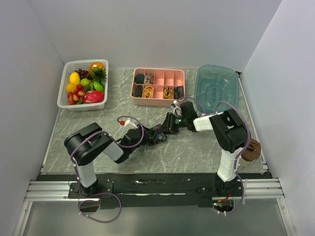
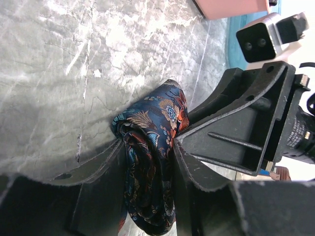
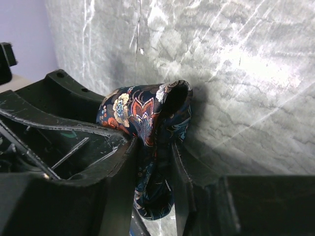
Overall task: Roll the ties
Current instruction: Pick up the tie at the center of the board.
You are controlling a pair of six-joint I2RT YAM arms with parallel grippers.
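A rolled tie of dark navy fabric with a reddish, blue and tan paisley pattern sits between both grippers, low over the marble table. My left gripper is shut on the roll from one side. My right gripper is shut on the same roll from the opposite side, and its black fingers show in the left wrist view. In the top view the two grippers meet at the table's middle, the left just near-left of the right. The tie is mostly hidden there.
A pink compartment tray at the back middle holds dark rolled ties and yellow-orange looped bands. A blue plastic tub stands back right, a white basket of fruit back left. A brown object lies at the right edge.
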